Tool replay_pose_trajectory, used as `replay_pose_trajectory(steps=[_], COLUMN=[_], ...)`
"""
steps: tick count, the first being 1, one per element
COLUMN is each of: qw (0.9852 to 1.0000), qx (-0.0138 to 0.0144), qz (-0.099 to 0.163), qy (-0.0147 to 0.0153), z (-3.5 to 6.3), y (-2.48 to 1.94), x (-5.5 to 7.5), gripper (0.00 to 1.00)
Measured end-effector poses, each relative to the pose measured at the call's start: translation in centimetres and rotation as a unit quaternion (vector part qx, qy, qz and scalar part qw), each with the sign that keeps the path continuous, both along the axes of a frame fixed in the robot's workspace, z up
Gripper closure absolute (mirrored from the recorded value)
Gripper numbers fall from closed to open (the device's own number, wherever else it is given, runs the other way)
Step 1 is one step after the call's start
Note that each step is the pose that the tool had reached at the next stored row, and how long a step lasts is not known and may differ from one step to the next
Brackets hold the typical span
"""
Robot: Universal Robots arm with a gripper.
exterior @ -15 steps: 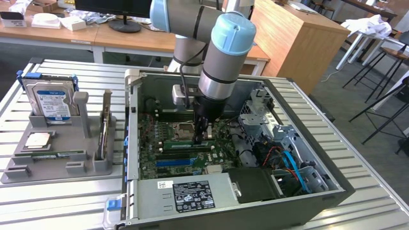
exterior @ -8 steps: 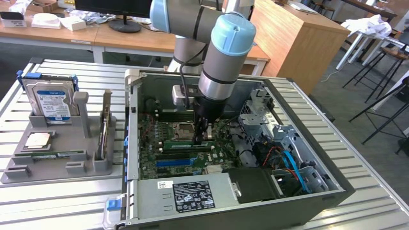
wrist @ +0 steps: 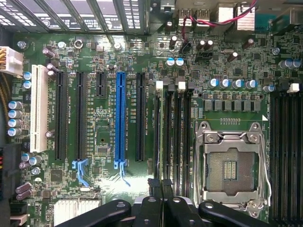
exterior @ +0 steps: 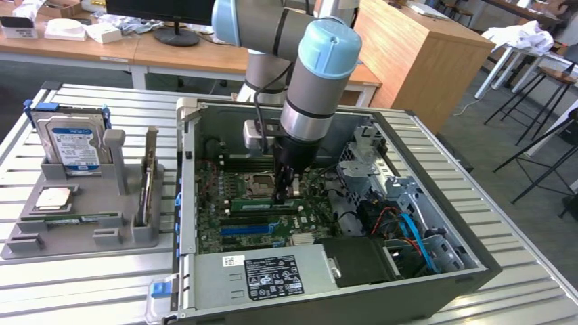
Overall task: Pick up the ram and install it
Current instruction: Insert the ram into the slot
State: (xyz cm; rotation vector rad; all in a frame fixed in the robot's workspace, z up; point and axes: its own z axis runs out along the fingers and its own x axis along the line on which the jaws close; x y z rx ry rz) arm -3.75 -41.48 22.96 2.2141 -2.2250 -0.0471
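Gripper [exterior: 287, 195] reaching down into open computer case [exterior: 407, 298], centre of exterior view. Fingers drawn narrow, seemingly pinching ram [exterior: 257, 203]. Ram lying right under gripper, on motherboard [exterior: 212, 233], just beside empty processor socket [exterior: 261, 182]. Ram's long axis running toward exterior view's left, in line with memory slots [wrist: 176, 137]. Gripper sitting over ram's right-hand end, not its middle. In wrist view, slots running straight away from fingertips [wrist: 152, 182]. How deep ram is sitting in slot: cannot tell.

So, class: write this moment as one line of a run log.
gripper: inside open case, at ram | ram: level along memory slots beside empty processor socket | seated: cannot tell | grip: cannot tell
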Motion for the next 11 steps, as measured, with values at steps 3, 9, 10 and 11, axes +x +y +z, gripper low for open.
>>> replay_pose_trajectory(steps=[3, 9, 10, 11], qw=[1.0000, 1.0000, 1.0000, 1.0000], qx=[0.0001, 0.0000, 0.0000, 0.0000], qz=[0.000, 0.000, 0.000, 0.000], qy=[0.0000, 0.0000, 0.0000, 0.0001], z=[0.08, 0.09, 0.10, 0.10], y=[0.00, 0.00, 0.00, 0.00], x=[0.00, 0.00, 0.00, 0.00], gripper=[0.89, 0.89, 0.89, 0.89])
